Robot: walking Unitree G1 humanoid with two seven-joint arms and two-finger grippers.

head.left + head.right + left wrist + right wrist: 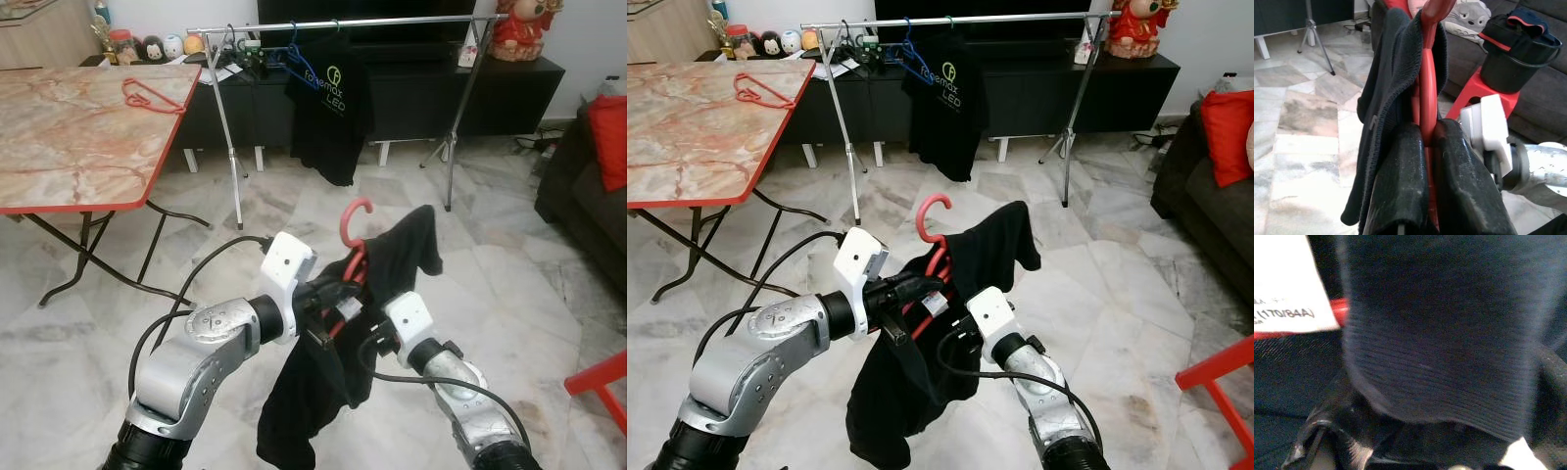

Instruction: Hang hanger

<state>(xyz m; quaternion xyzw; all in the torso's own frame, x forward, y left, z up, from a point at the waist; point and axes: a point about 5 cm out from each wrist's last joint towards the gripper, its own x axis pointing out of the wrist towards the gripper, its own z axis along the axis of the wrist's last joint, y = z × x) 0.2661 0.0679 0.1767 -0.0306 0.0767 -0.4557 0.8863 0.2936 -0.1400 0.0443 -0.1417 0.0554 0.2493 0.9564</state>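
While the left gripper (1422, 161) pinches the stiff red hanger (355, 227) at its neck, the right gripper (955, 328) presses into the limp black shirt (313, 392), fingers hidden. Likely light but floppy. Well beyond stands the clothes rail (392, 22).

The left gripper (328, 299) clamped the hanger (351, 257) by its neck, and the garment (333, 343) hung on it, out in front of the robot over the floor (490, 294). The right gripper (377, 338) sat just right of it, against the cloth. Ahead stood the clothes rail (343, 24) with a shirt (328, 108) hanging from it, the table (69, 137) to the left with another hanger (152, 96) near its far edge.
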